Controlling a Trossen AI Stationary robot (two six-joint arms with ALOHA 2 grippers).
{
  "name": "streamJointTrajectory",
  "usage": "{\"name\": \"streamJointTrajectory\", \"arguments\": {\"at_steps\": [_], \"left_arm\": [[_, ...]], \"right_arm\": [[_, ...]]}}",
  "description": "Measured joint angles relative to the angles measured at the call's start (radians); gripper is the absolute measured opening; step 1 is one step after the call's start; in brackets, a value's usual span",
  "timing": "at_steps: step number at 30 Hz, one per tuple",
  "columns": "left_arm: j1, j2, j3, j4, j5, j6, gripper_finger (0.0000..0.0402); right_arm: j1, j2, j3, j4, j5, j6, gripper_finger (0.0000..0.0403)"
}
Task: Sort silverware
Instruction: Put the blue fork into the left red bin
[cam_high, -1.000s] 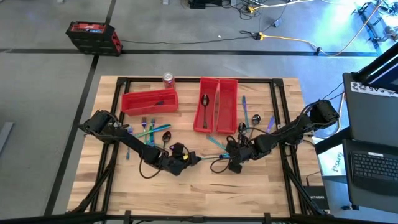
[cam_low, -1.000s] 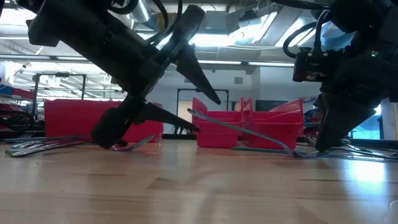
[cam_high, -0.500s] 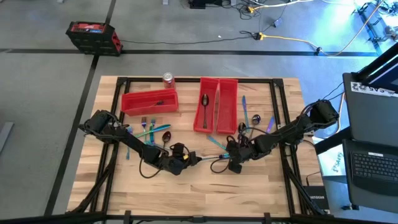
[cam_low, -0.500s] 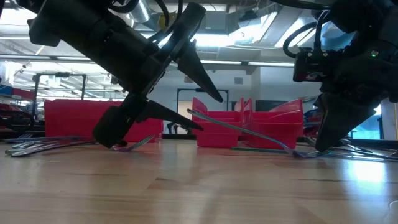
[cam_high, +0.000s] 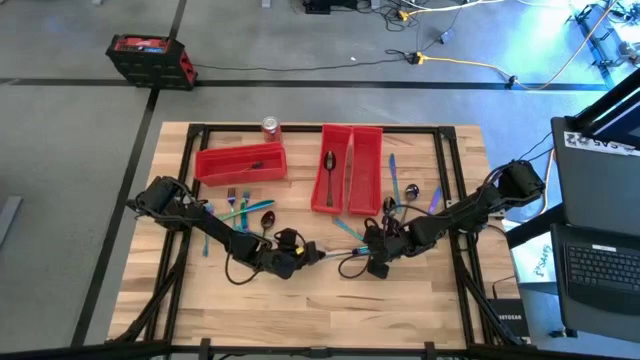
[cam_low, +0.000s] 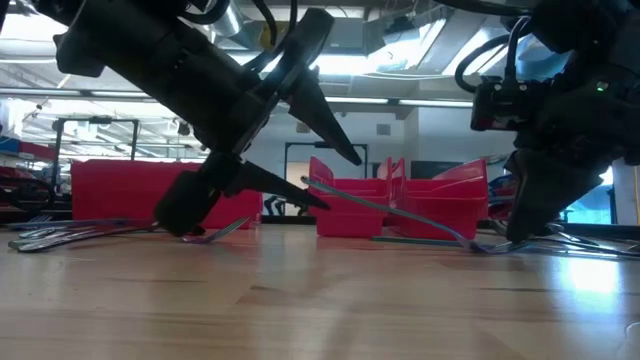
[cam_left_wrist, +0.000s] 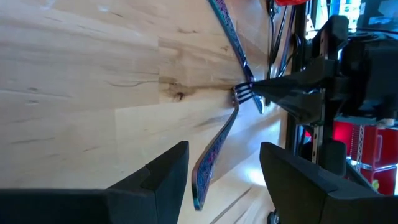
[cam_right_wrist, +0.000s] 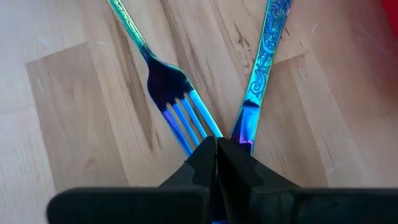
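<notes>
An iridescent blue-purple fork (cam_left_wrist: 214, 146) lies between my two grippers on the wooden table. Its tines (cam_right_wrist: 183, 118) point at my right gripper (cam_right_wrist: 216, 144), which is shut with its tips on them. The handle (cam_low: 390, 207) slants up off the table toward my left gripper (cam_low: 335, 182). That gripper is open, one finger (cam_left_wrist: 165, 177) on each side of the handle's free end (cam_left_wrist: 199, 190), and I see no touch. A patterned knife (cam_right_wrist: 264, 56) lies beside the fork, its blade running under my right fingers. My right gripper presses its shut fingertips (cam_right_wrist: 208, 155) down on the tips of the fork's tines (cam_right_wrist: 199, 127), coming steeply from above. The tine end stays on the table by the gripper (cam_low: 478, 246), and the handle stands tilted up, clear of the wood.
One red bin (cam_high: 240, 163) lies at the far left. Two long red bins (cam_high: 365, 170) stand at the far middle, one holding a dark spoon (cam_high: 329, 165). A soda can (cam_high: 270, 126) is at the far edge. More silverware lies at the left (cam_high: 240, 210) and right (cam_high: 410, 190).
</notes>
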Motion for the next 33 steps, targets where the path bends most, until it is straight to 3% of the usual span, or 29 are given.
{"name": "streamJointTrajectory", "arguments": {"at_steps": [28,33], "left_arm": [[0.001,0.056,0.019,0.031,0.003,-0.021,0.0186],[0.011,0.056,0.019,0.024,0.007,-0.022,0.0164]], "right_arm": [[0.0,0.0,0.0,-0.002,-0.01,0.012,0.0],[0.0,0.0,0.0,-0.001,-0.008,0.012,0.0]]}}
